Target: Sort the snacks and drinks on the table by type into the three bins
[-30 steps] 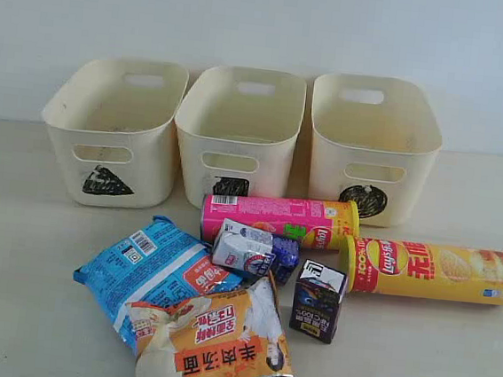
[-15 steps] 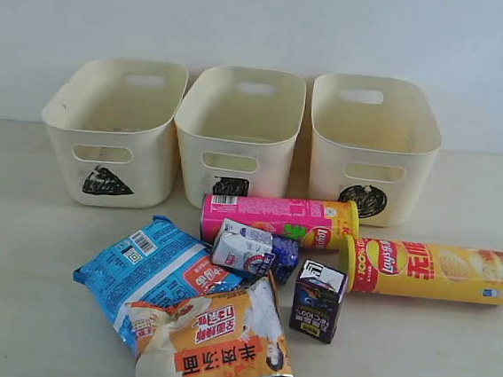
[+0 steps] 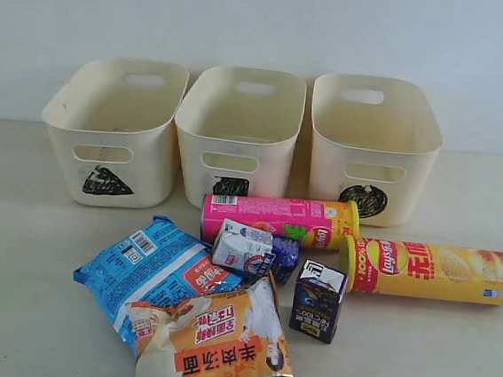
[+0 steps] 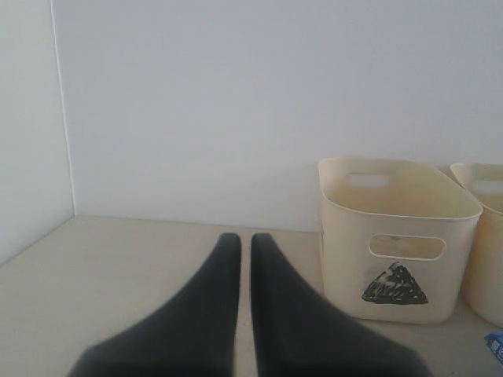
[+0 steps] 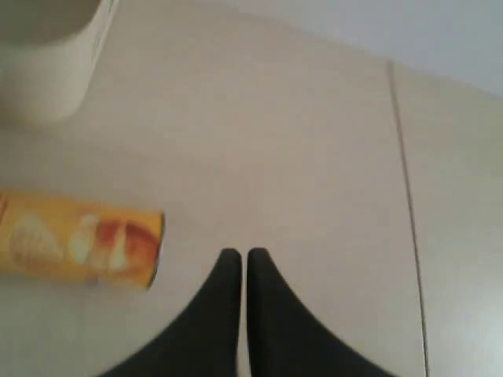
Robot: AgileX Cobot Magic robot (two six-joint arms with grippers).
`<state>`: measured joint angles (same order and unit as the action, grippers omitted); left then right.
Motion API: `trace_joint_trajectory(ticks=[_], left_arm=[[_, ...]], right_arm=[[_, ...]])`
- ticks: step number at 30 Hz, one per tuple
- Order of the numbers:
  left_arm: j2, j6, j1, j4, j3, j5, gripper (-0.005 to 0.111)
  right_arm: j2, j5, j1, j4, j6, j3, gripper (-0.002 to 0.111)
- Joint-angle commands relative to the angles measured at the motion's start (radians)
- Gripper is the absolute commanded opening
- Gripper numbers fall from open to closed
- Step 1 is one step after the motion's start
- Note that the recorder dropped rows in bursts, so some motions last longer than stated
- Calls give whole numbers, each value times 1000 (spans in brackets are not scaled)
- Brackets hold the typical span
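Three cream bins stand in a row at the back of the table (image 3: 12, 272): triangle bin (image 3: 114, 131), square bin (image 3: 237, 134), circle bin (image 3: 373, 147). In front lie the pink-yellow tube (image 3: 279, 221), the yellow-red tube (image 3: 435, 271), the blue bag (image 3: 150, 268) and the orange-white bag (image 3: 214, 345). The white-blue carton (image 3: 247, 250) lies on its side; the dark carton (image 3: 318, 300) stands upright. Neither arm shows in the exterior view. My left gripper (image 4: 240, 239) is shut and empty, beside the triangle bin (image 4: 393, 243). My right gripper (image 5: 240, 255) is shut and empty near the yellow-red tube's end (image 5: 86, 239).
A white wall (image 3: 268, 21) rises behind the bins. A side wall (image 4: 27, 118) closes the left end of the table. A seam (image 5: 409, 196) runs across the table surface in the right wrist view.
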<state>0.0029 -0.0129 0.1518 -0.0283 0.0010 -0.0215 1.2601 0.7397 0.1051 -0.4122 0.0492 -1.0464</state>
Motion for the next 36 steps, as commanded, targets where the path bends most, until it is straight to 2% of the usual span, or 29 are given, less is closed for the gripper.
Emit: trace_joint_trajectory(ticks=[1, 5, 7, 10, 13, 15, 36], left_arm=[[-3, 4, 5, -9, -1, 3, 4], [-3, 4, 5, -9, -1, 3, 4], [-3, 4, 5, -9, -1, 3, 4], [-3, 4, 5, -9, -1, 3, 4], [-3, 4, 5, -9, -1, 3, 4], [-3, 4, 5, -9, -1, 3, 4], [-3, 4, 5, -9, -1, 3, 4]], right_arm=[[148, 322, 45, 180, -343, -122, 0], [219, 389, 98, 186, -496, -149, 1], [241, 368, 130, 188, -559, -149, 8], [275, 318, 176, 190, -656, -149, 32], [321, 232, 204, 193, -709, -149, 67], [359, 191, 211, 191, -757, -149, 84], [637, -47, 216, 189, -844, -149, 85]])
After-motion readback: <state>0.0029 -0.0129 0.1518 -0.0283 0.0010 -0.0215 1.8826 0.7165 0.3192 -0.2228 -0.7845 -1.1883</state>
